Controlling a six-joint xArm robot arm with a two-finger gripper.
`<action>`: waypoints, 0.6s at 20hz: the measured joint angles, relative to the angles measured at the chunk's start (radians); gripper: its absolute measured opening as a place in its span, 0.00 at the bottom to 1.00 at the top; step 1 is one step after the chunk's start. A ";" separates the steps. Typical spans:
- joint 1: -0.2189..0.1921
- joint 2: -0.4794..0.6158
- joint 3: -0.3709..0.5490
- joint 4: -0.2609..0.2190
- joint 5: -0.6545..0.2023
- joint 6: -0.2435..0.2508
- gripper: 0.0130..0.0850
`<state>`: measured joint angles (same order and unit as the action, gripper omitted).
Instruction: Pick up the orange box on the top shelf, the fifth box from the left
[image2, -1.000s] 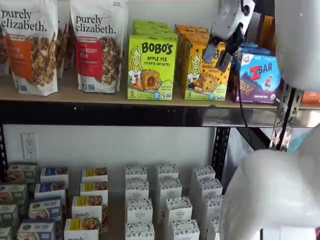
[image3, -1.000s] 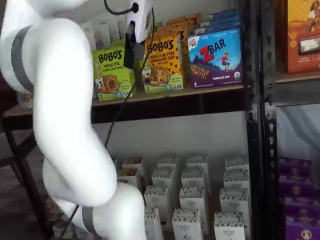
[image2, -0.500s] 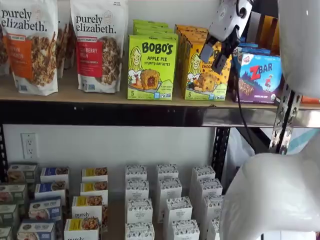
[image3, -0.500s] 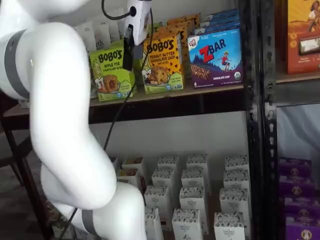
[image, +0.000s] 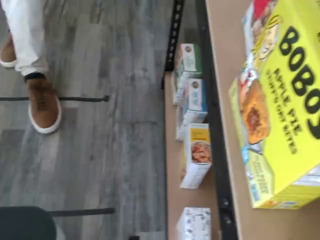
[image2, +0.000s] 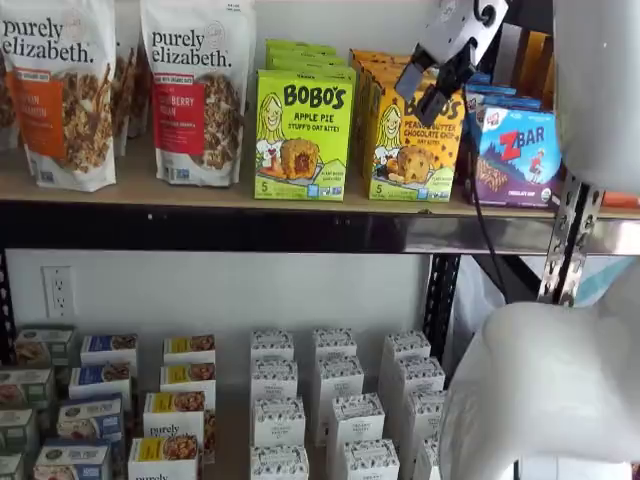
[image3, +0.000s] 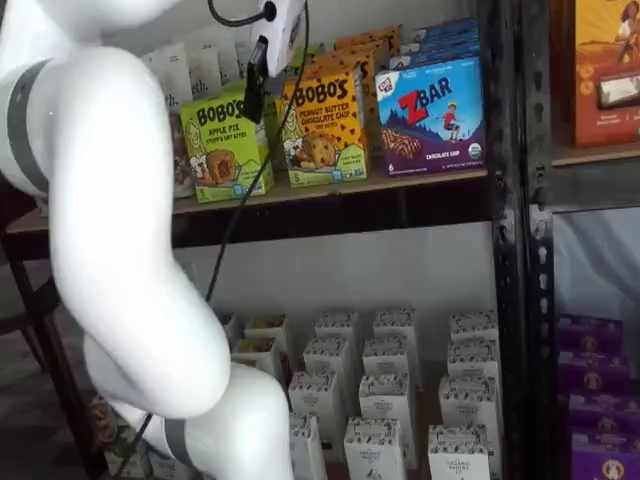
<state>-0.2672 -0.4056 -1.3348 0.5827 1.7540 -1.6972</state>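
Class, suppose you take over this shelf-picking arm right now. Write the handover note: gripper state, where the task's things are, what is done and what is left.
Gripper: both black fingers show with a gap, open, holding nothing, raised in front of the upper part of the orange box.
The orange box stands upright on the top shelf, between the green Apple Pie box and the blue Zbar box.
Done: the approach only.
Left: line the fingers up on the box, close, lift it off the shelf.

The gripper hangs before the orange box, near its upper edge. Left of the fingers stands the Apple Pie box, right of them the Zbar box, all on the top shelf.
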 joint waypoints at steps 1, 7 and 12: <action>-0.004 -0.003 0.004 0.005 -0.018 -0.003 1.00; -0.026 0.022 -0.016 0.045 -0.067 -0.015 1.00; -0.038 0.061 -0.059 0.071 -0.079 -0.016 1.00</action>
<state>-0.3050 -0.3450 -1.3933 0.6538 1.6746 -1.7133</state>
